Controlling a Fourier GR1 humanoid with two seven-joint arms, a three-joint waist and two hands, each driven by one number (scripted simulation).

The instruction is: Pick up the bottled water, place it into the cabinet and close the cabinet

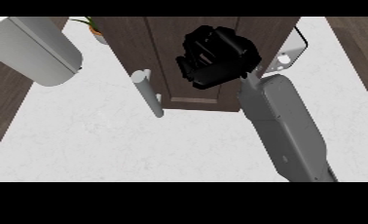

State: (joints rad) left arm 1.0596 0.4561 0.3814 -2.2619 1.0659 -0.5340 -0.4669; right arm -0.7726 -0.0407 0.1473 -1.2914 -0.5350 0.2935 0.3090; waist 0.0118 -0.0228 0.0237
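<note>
The dark wooden cabinet (194, 38) fills the upper middle of the head view, with a grey bar handle (148, 93) on its front. My right hand (215, 57) is raised in front of the cabinet's front panel, to the right of the handle, fingers curled, with nothing visible inside them. Its grey forearm (284, 125) rises from the lower right. No bottled water shows anywhere. Only the grey forearm (39, 50) of my left arm appears, at the upper left; its hand lies outside the picture.
A white flat object with a hole (291, 50) pokes out behind my right hand at the cabinet's right side. A potted plant (93, 27) stands at the upper left. Pale speckled surface (108, 150) surrounds the cabinet.
</note>
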